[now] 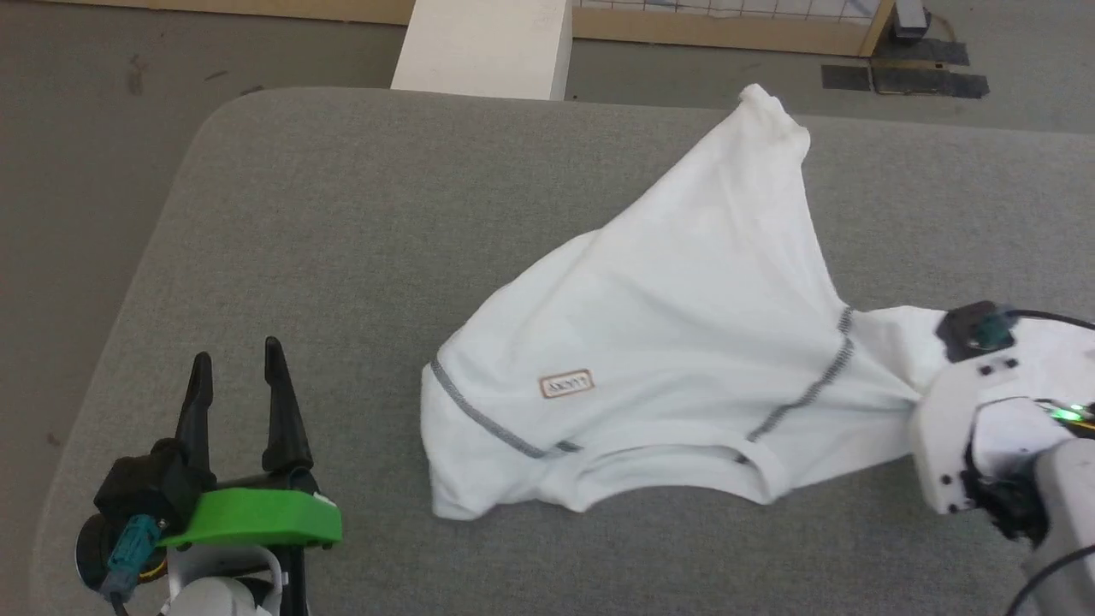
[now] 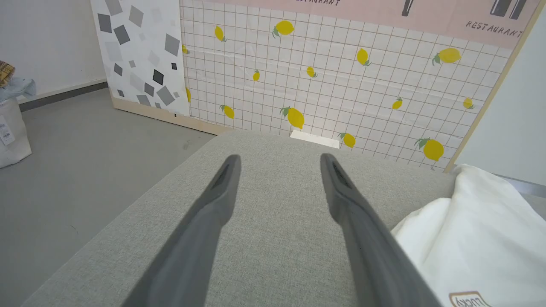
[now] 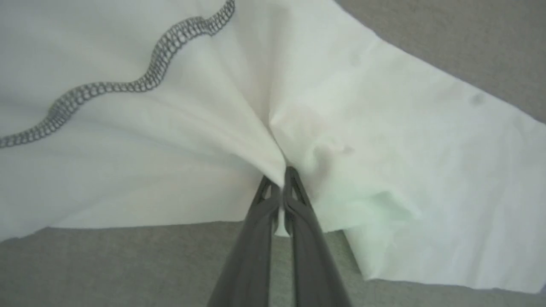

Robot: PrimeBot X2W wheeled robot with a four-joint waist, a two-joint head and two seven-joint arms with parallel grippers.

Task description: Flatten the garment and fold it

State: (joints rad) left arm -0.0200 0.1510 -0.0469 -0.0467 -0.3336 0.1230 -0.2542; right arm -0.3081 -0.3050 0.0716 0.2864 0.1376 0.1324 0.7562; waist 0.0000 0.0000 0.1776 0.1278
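Observation:
The garment (image 1: 684,325), a white T-shirt with dark dotted seam stitching and a small tan label, lies crumpled across the middle and right of the grey table (image 1: 325,214). In the right wrist view my right gripper (image 3: 279,179) is shut on a pinched fold of the garment (image 3: 170,140) near a sleeve seam, cloth bunched between its tips. In the head view the right wrist housing (image 1: 984,402) covers that gripper's fingers at the shirt's right end. My left gripper (image 1: 237,364) stands open over bare table at the lower left, apart from the shirt. Its fingers (image 2: 213,204) frame empty table; the garment (image 2: 473,238) lies to their right.
A rigid white box (image 1: 483,43) stands beyond the table's far edge. The table's rounded far-left corner (image 1: 231,107) drops to grey floor. A lemon-print tiled panel (image 2: 341,72) stands behind the table, and a white bag (image 2: 10,123) sits on the floor at the left.

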